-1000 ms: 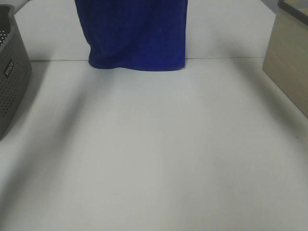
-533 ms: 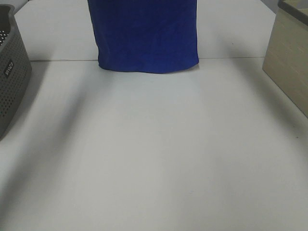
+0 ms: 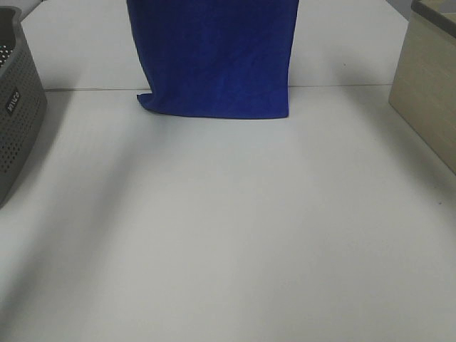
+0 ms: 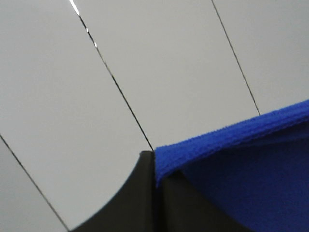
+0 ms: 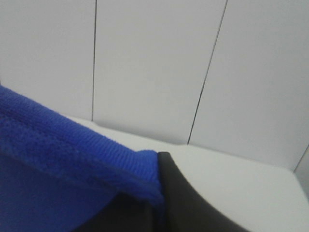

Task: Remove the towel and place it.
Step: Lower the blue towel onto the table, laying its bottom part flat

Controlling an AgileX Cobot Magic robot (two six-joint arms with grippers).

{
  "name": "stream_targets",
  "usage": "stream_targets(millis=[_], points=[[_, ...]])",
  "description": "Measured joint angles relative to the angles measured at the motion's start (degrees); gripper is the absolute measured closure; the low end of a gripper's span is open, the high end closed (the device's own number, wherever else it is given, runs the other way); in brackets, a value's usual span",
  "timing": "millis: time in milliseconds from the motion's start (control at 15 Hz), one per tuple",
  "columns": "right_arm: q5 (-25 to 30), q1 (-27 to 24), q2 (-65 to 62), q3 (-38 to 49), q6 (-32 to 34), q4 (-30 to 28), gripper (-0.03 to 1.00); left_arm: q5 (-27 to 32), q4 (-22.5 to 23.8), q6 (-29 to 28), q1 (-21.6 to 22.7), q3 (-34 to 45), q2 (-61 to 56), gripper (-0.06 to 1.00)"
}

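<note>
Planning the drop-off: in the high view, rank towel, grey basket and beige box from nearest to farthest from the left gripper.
1. The towel, held in the left gripper, centre back.
2. The grey basket, left edge.
3. The beige box, far right edge.
Gripper itself is above that frame.

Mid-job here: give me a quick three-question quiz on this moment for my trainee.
1. True or false: the deep-blue plush towel lies spread flat on the white table.
2. What stands at the exterior view's left edge? A) grey perforated plastic basket; B) red bucket; C) glass jar.
3. What do the left gripper and right gripper each pinch?
Key: 1 false, it hangs; 2 A; 3 the towel's top edge.
</note>
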Motion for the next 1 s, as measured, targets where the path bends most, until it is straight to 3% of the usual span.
stream_targets(millis=[267, 467, 600, 800, 1000], points=[[22.23, 0.11, -5.61, 0.0, -10.66, 20.34, 0.95, 30.08, -3.21, 3.38, -2.86, -0.11, -7.73, 0.94], [37.93, 0.11, -7.85, 0.0, -12.89, 27.73, 0.95, 50.36, -8.31, 7.28, -2.86, -0.11, -12.32, 0.94], [42.8, 0.11, -8.54, 0.0, -13.24, 28.76, 0.95, 54.32, -10.31, 9.22, -2.86, -0.11, -14.09, 0.94], [44.18, -0.06, -11.23, 1.43, -13.24, 29.39, 0.95, 55.41, -14.73, 10.2, -2.75, 1.03, -16.84, 0.94], [44.29, -0.06, -17.3, 10.6, -13.29, 29.28, 0.95, 55.41, -17.59, 10.2, -2.81, 10.66, -22.23, 0.94]])
